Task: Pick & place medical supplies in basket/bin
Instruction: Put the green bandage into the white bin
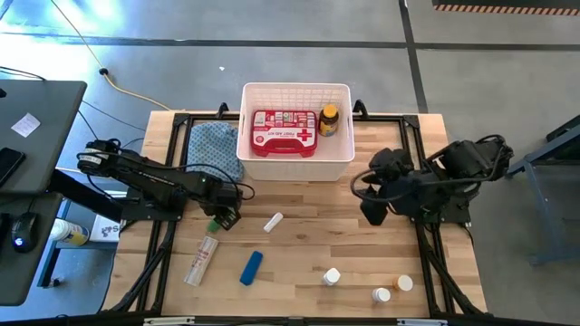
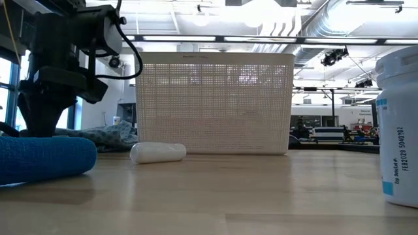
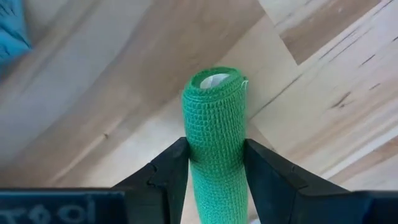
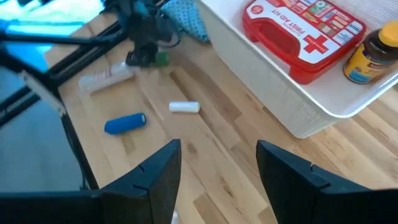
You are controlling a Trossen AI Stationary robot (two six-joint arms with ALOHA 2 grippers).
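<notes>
The white slotted basket stands at the table's far middle. In it lie the red first-aid case and the amber bottle. My left gripper is at the table's left middle, shut on a green roll. On the wood lie a white roll, a blue roll, a clear tube and three small white pill bottles. My right gripper hangs open over the table's right middle, holding nothing. My left gripper pinches the green roll between its two fingers by its side walls, back from the free end. The roll lies along the fingers and sticks out past their tips. Whether it rests on the table or is lifted, I cannot tell.
A blue patterned cloth lies against the basket's left wall. Bare wood shows between the white roll and the pill bottles. Black frame rails run along the table's left and right sides. A desk stands off the left edge.
</notes>
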